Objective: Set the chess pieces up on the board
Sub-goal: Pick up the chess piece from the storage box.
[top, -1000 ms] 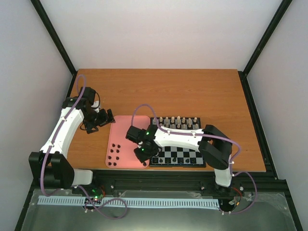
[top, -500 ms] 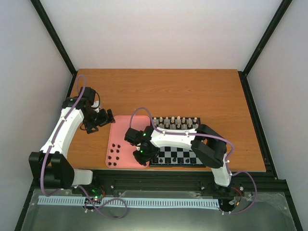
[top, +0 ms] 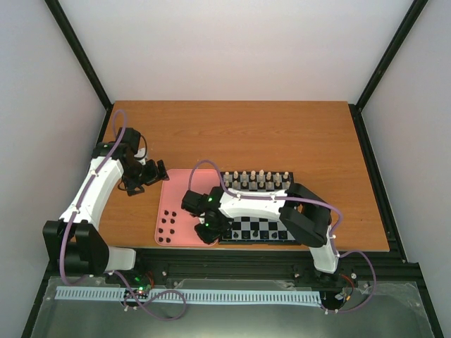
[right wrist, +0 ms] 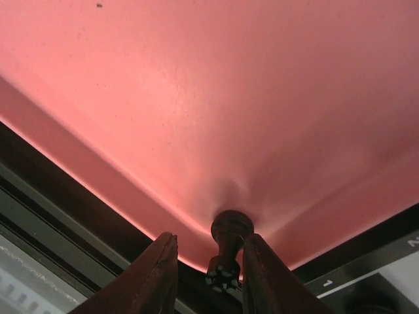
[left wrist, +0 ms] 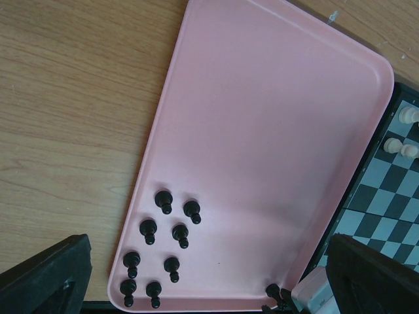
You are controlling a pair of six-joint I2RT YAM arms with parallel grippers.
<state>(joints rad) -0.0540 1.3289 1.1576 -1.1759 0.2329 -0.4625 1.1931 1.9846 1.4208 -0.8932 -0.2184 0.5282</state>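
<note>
Several black chess pieces [top: 166, 225] stand grouped at the near left of the pink tray [top: 180, 190]; the left wrist view shows the same pieces [left wrist: 180, 231]. One more black piece [right wrist: 229, 239] stands alone in the tray's near right corner. My right gripper [right wrist: 209, 242] straddles it, open: the right finger touches the piece and a gap remains on the left finger's [right wrist: 157, 275] side. The board [top: 264, 232] lies right of the tray. My left gripper [left wrist: 209, 261] hovers wide open over the tray's far left corner, holding nothing.
Cream-white pieces [top: 257, 179] line the board's far rows. The right arm reaches across the board's left part toward the tray. The tray's raised rim [right wrist: 78, 163] and the table's near edge lie right by the lone piece. Bare wood surrounds the tray and board.
The right gripper has shifted a little left and nearer, down into the tray's corner, and its jaws have narrowed around the lone black piece. The left arm has not moved.
</note>
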